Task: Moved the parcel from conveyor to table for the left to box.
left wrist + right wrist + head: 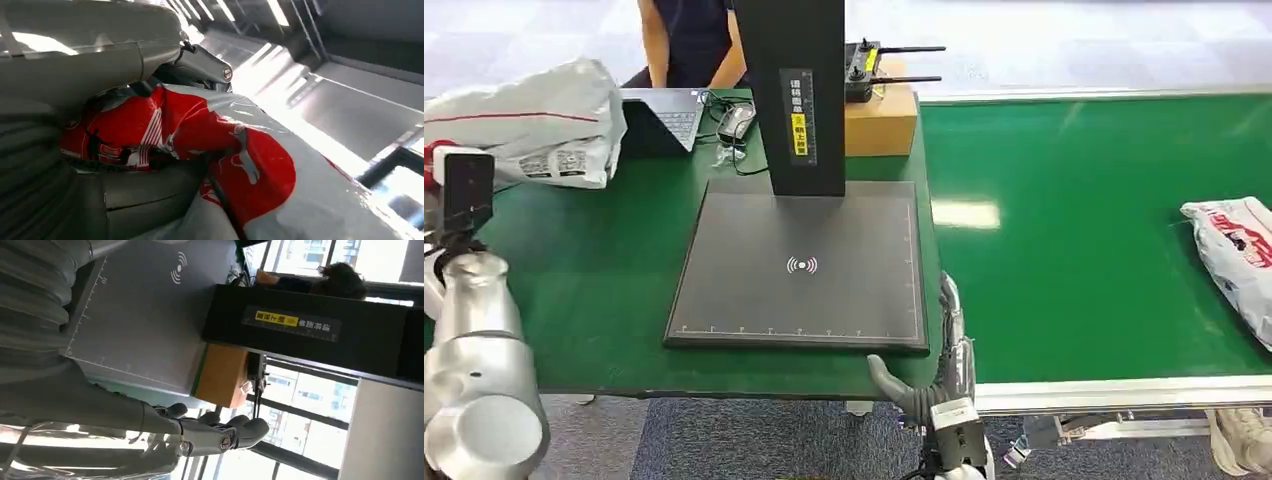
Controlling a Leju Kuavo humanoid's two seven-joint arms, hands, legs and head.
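Glossy, crinkled plastic parcel (260,170); matt dark scanner pad (799,270); smooth green worktop (594,290); seemingly cardboard box (881,122); brushed-metal left arm (474,370).

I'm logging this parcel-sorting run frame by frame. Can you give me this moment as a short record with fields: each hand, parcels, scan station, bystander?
left hand: left hand grips a red-and-white plastic mailer bag, raised at the table's left end
right hand: right hand holds nothing, fingers apart, at the front edge of the green table
other parcel: white plastic parcel with red print lies on the green conveyor belt, at the right edge
scan station: flat dark grey scanning pad with black upright column, nothing on the pad
bystander: person behind the table at a laptop
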